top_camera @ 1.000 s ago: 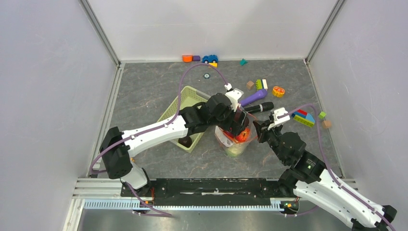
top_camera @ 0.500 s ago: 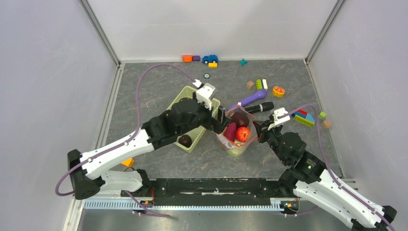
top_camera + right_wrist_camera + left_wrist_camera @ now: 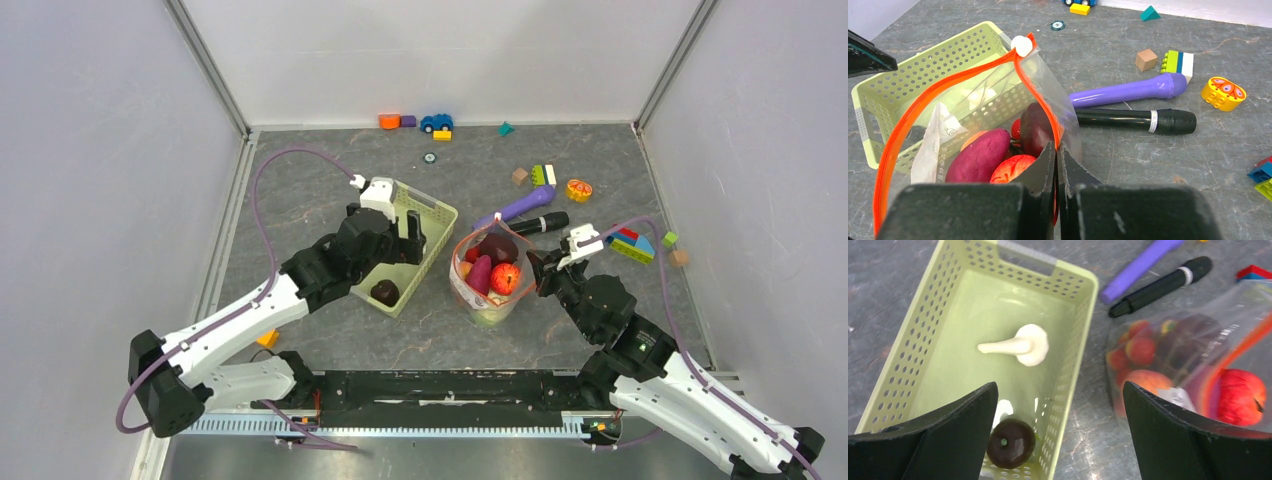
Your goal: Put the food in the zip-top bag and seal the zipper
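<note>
The clear zip-top bag (image 3: 487, 285) stands open at the table's middle, its orange-red zipper (image 3: 950, 80) forming a loop. Inside are a red apple (image 3: 505, 277), a purple piece (image 3: 979, 156) and a dark piece (image 3: 1034, 127). My right gripper (image 3: 1057, 152) is shut on the bag's right rim and holds it up. My left gripper (image 3: 1060, 405) is open and empty above the light-green basket (image 3: 432, 212), which holds a white mushroom piece (image 3: 1020, 345) and a dark purple piece (image 3: 1011, 443).
A purple microphone (image 3: 522, 205) and a black microphone (image 3: 540, 223) lie behind the bag. An orange citrus slice toy (image 3: 578, 189) and coloured blocks (image 3: 632, 244) lie at the right. More toys (image 3: 435, 123) sit along the back wall.
My left arm has pulled back left from over the bag to above the basket. A dark piece and a red apple now show uncovered in the bag. The right gripper has not moved.
</note>
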You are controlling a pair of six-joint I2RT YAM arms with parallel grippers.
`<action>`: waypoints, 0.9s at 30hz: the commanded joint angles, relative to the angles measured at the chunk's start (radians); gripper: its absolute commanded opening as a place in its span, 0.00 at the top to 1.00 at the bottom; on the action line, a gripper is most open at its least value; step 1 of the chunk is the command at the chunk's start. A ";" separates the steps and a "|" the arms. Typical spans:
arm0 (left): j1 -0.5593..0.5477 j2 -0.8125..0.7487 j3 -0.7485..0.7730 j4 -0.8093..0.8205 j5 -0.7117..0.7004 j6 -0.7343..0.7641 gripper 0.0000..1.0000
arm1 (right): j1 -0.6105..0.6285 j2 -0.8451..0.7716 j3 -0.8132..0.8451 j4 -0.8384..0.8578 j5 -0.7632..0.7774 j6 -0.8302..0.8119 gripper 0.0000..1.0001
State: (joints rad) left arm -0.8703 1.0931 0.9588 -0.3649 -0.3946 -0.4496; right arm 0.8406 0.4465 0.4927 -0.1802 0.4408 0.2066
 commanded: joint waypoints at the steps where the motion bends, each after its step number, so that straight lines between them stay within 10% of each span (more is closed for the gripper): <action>1: 0.090 -0.018 -0.052 0.034 0.038 -0.088 0.00 | 0.003 -0.007 -0.004 0.049 0.008 -0.005 0.96; 11: 0.304 0.163 -0.073 0.105 0.263 -0.083 0.00 | 0.003 -0.020 0.000 0.050 0.008 -0.018 0.98; 27: 0.349 0.471 0.035 0.148 0.301 -0.035 0.00 | 0.003 -0.009 -0.003 0.047 0.043 -0.015 0.98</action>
State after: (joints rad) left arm -0.5266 1.5116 0.9329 -0.2672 -0.1017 -0.5068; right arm 0.8406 0.4355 0.4835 -0.1791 0.4541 0.2035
